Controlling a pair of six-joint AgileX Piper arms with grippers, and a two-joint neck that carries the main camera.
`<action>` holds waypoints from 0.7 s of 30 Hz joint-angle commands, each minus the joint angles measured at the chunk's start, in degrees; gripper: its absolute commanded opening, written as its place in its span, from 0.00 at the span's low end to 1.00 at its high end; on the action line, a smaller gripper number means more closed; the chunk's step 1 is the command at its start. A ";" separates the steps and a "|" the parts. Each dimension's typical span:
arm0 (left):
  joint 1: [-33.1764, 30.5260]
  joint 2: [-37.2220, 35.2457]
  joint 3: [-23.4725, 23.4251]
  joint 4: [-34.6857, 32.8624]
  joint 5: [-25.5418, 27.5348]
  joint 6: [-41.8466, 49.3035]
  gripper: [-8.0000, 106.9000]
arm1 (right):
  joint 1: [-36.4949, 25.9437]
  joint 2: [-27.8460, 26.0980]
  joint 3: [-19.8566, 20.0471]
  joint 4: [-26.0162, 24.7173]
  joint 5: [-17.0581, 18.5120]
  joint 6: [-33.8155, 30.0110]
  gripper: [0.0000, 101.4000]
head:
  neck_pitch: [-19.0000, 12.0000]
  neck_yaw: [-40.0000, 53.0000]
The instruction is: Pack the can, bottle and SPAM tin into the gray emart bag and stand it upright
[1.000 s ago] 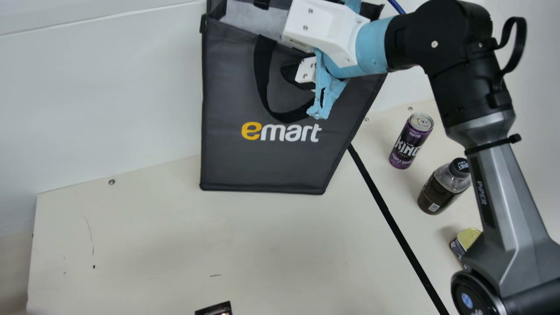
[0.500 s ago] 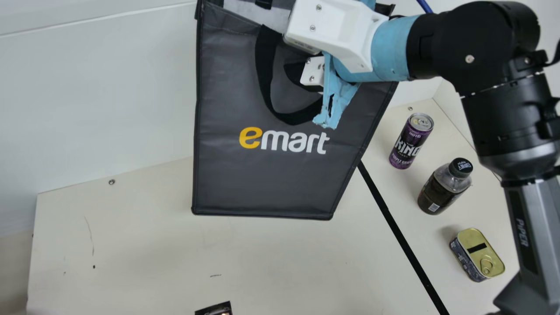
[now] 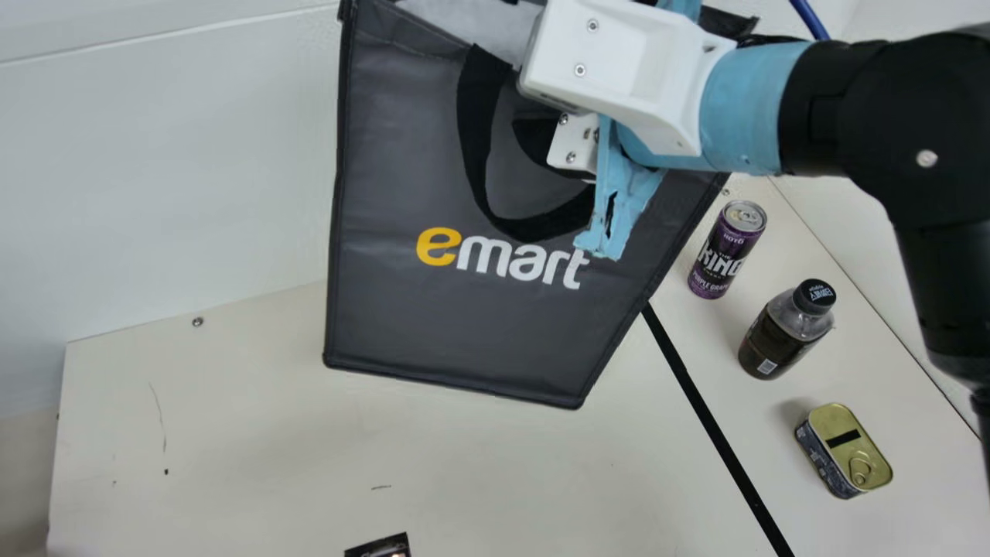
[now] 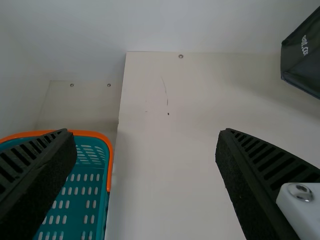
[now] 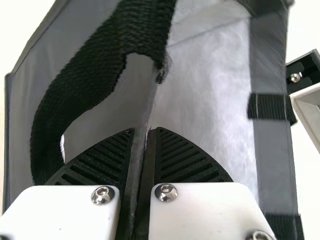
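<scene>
In the main view, the right gripper is at the upper front of the gray emart bag, which leans, its bottom edge slanting; I cannot tell whether it touches the tabletop. Pale lining shows at its mouth, and a black handle loops down its front. The can, bottle and SPAM tin are outside the bag, between the black strip and the tabletop's right edge. The can stands near the far right corner, the bottle stands nearer, and the tin lies nearest, lid up.

In the left wrist view, the left gripper has its fingers wide apart, with nothing between them. A teal basket with an orange rim sits beside the tabletop's left edge.

In the right wrist view, the right gripper has its fingers nearly together, pinching the bag's wall beside the open, silvery-lined mouth.
</scene>
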 commanded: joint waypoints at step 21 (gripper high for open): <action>0.00 0.00 0.00 0.00 0.00 0.00 0.85 | 4.63 -10.80 14.36 -4.60 -0.04 1.44 0.00 | -1.30 -0.14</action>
